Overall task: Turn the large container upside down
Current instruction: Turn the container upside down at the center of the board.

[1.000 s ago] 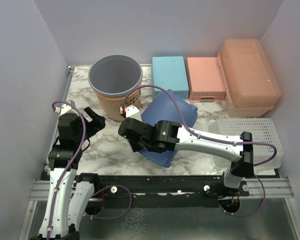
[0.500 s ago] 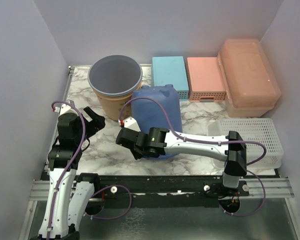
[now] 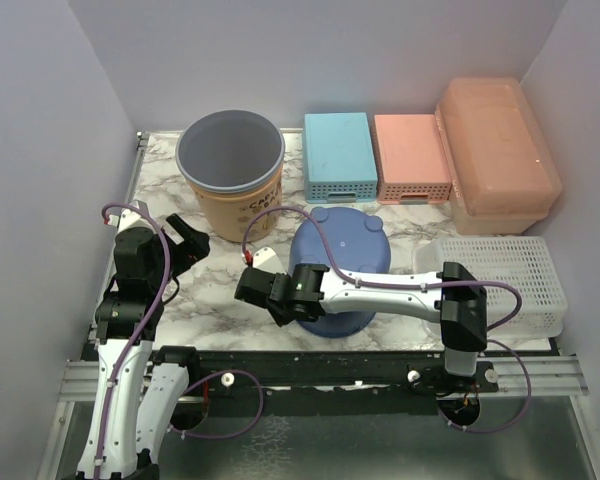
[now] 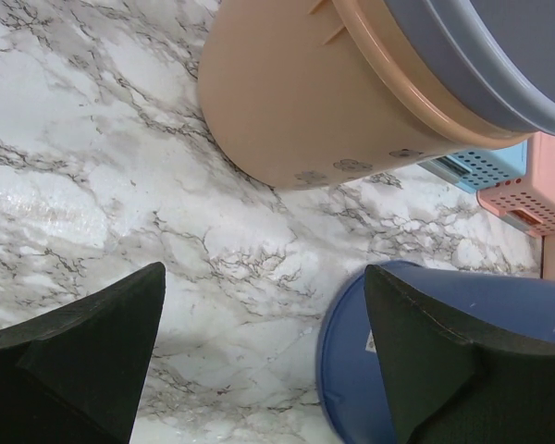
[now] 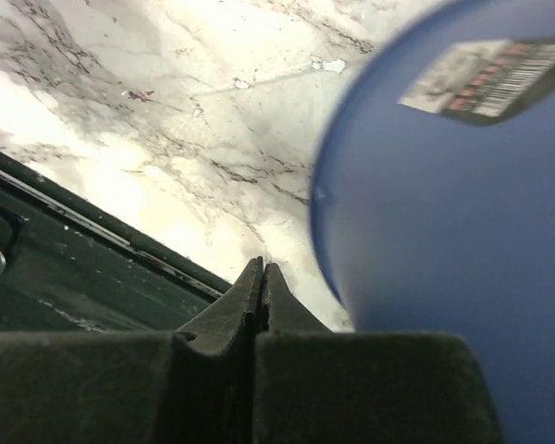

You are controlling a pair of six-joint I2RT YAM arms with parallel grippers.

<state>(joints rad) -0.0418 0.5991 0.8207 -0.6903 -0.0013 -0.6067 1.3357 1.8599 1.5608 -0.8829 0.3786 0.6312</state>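
Right fingers [image 5: 213, 370] are pressed fully together, nothing gripped. The right gripper [image 3: 250, 290] is held low, nearward of the orange bucket [image 3: 220, 210], with the blue container [image 3: 345, 240] just beside it; contact cannot be told. Left fingers [image 4: 83, 361] are spread wide, nothing held. The left gripper [image 3: 185, 240] is hung just left of the bucket's base. The blue container is stood just near-right of the bucket, flat dimpled round face up. A peach lidded box [image 3: 495, 150] is seen well right of the bucket.
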